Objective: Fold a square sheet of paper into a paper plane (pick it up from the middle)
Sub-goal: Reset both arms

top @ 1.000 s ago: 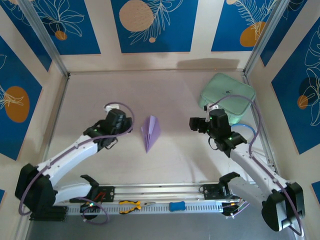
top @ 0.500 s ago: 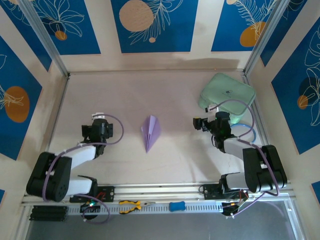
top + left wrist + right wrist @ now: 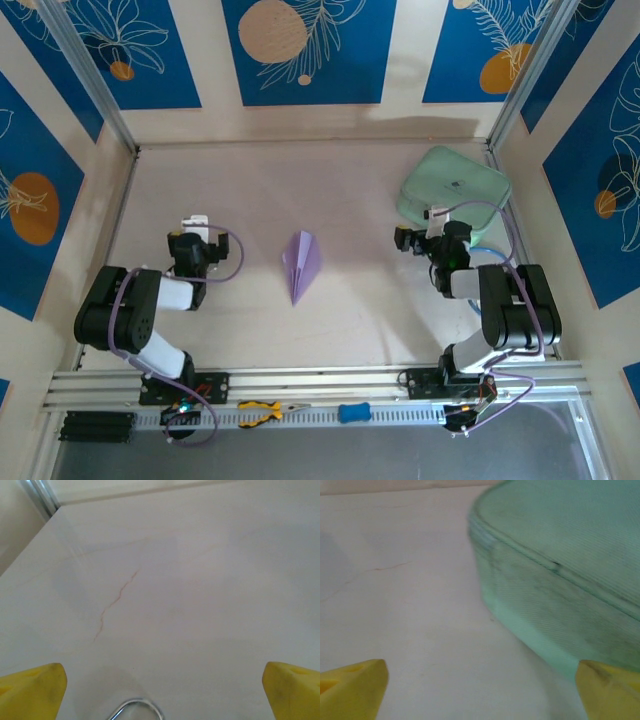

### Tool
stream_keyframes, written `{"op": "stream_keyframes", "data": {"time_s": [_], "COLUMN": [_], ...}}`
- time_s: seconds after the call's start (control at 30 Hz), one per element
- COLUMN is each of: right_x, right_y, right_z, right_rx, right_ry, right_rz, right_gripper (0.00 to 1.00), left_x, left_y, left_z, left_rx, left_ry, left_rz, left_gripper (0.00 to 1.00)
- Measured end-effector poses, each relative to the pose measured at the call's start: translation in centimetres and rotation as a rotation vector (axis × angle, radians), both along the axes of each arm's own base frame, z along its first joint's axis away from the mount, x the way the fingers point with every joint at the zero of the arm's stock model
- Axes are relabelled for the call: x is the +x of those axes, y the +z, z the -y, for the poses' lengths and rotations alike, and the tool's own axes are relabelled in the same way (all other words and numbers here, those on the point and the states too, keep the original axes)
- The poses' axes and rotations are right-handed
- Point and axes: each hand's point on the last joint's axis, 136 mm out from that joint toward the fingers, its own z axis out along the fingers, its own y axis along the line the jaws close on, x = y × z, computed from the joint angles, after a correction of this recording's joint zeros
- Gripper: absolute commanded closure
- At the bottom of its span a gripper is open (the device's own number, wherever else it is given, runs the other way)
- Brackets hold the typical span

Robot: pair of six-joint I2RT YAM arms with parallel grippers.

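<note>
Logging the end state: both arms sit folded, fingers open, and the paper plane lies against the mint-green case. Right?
No. The paper plane lies alone mid-table, well apart from the mint-green case, as the top external view shows. Both arms do sit folded, left fingers and right fingers open.

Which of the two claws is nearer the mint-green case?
The right claw: the mint-green case sits close ahead of it. The left claw is across the table, on the other side of the paper plane.
</note>
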Motion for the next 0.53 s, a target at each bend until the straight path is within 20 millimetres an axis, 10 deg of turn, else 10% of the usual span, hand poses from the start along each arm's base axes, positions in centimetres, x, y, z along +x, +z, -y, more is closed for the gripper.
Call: {"op": "stream_keyframes", "data": {"time_s": [0.53], "right_x": [0.22], "right_y": [0.26], "right_z": [0.19], "right_rx": [0.003], "right_ry": [-0.033], "right_rz": [0.009], "right_gripper": [0.01], "left_x": [0.34], "left_y": [0.65], "left_z": [0.65], "left_rx": [-0.016], "left_ry": [-0.034], "left_rz": [0.03], "left_gripper": [0.0]}}
